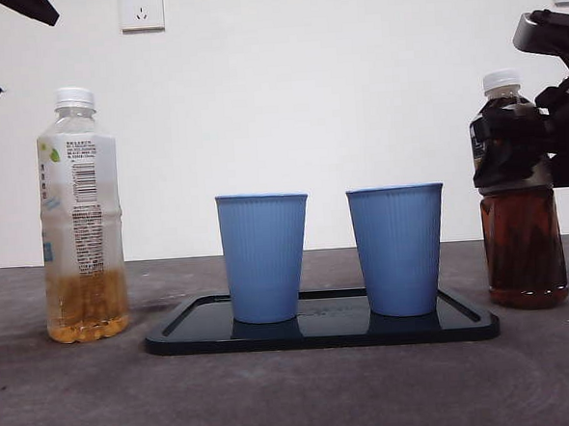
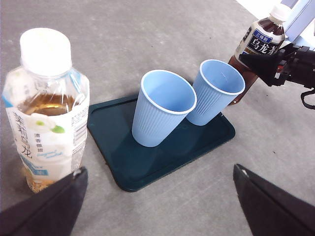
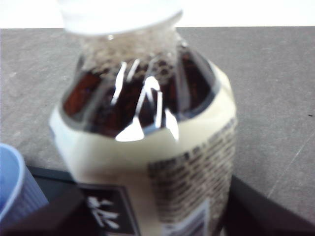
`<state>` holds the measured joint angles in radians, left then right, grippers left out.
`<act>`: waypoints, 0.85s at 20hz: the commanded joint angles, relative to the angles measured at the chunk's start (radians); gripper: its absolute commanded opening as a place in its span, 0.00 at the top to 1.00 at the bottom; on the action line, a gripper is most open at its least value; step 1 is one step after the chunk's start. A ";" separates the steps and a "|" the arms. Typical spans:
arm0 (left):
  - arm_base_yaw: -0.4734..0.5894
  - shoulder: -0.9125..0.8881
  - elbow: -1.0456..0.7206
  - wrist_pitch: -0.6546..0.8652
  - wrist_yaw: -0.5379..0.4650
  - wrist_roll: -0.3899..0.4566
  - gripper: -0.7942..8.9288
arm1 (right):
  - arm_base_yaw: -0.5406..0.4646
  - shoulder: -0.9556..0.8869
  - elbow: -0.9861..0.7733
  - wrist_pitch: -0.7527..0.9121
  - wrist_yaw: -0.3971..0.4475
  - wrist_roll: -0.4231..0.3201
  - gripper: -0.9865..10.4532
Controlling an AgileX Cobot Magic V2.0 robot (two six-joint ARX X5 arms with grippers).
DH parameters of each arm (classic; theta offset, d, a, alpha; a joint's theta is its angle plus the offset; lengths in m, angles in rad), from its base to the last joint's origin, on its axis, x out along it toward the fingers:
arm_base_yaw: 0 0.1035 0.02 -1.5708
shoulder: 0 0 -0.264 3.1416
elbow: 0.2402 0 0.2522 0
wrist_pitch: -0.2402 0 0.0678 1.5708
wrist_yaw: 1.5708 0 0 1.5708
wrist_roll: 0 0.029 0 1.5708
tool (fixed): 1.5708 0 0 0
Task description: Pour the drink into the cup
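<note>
- Two blue cups stand on a dark tray [image 1: 321,334] on the grey surface: one cup [image 1: 264,257] further from the right end effector [image 1: 537,149], the other cup [image 1: 398,249] just beside it.
- Right end effector has a jaw on each side of the dark tea bottle [image 1: 523,247], at label height; whether it's actually pinching the bottle I can't tell. Bottle upright on the surface, just off the tray's end, white cap on.
- Left end effector [image 2: 157,206] hangs spread wide, holding nothing; pale tea bottle [image 1: 81,216] stands close by one jaw, capped, approx. a quarter full.
- Doing this step well, imo: get a firm, level grip on the label band, lift straight up w/o tilting, and deal w/ the cap before any pour, else nothing flows. Nearer cup is the easy target; tip slowly, mouth over the cup's centre.
- Hard to make out: right wrist view is blurred, bottle fills it, jaw contact hidden. Cups look empty in the left wrist view, though their floors aren't fully seen.
</note>
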<state>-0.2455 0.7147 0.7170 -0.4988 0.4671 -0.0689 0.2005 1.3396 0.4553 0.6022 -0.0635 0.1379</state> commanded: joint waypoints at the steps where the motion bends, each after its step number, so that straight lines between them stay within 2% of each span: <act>1: -0.004 0.007 0.015 0.005 -0.003 -0.002 0.44 | 0.000 0.001 0.019 0.055 0.000 0.011 0.57; 5: -0.004 0.007 0.015 0.004 -0.003 -0.002 0.44 | 0.001 -0.014 0.030 -0.014 -0.015 0.013 0.48; 11: -0.004 0.008 0.015 -0.005 -0.006 0.000 0.44 | 0.007 -0.130 0.065 -0.253 -0.016 0.014 0.48; 17: -0.004 0.027 0.015 -0.015 -0.097 0.005 0.44 | 0.008 -0.325 0.116 -0.610 -0.028 0.065 0.48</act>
<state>-0.2462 0.7311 0.7170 -0.5209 0.3794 -0.0689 0.2028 1.0286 0.5526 0.0429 -0.0868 0.1741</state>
